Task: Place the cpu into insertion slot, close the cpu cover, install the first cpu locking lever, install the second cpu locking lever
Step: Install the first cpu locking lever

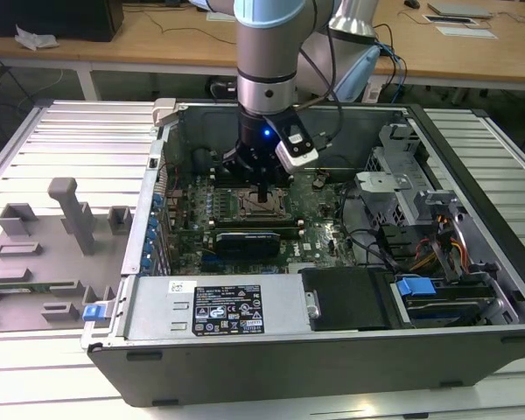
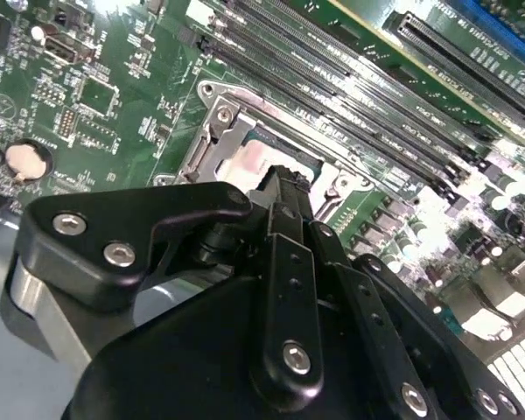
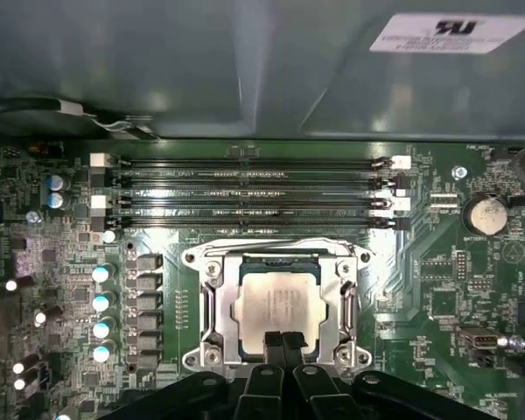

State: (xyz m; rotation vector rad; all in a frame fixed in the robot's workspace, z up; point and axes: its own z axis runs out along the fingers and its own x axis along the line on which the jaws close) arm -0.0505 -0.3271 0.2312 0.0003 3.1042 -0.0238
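My tool (image 3: 284, 343) hangs low over the green circuit board inside the open computer case (image 1: 472, 350), its black fingers (image 3: 295, 348) pressed together with nothing between them, the tips right at the near edge of the cpu (image 3: 276, 302). The cpu lies flat in the insertion slot (image 3: 278, 262), its top a dull silvery-grey square with rounded shoulders. The cpu cover (image 3: 219, 302), a thin bright metal frame, is down around it, the chip showing through its square window.

The first wrist view looks straight down and shows four long black memory slots (image 3: 245, 188) with white end clips beside the socket, plus a round coin battery (image 3: 483, 213). The second wrist view looks along my matte black, bolted finger links and catches the cover's folded steel edge (image 2: 212, 149). The exterior view shows the ribbed metal desk (image 1: 61, 144) and grey moulded fixtures (image 1: 70, 214).
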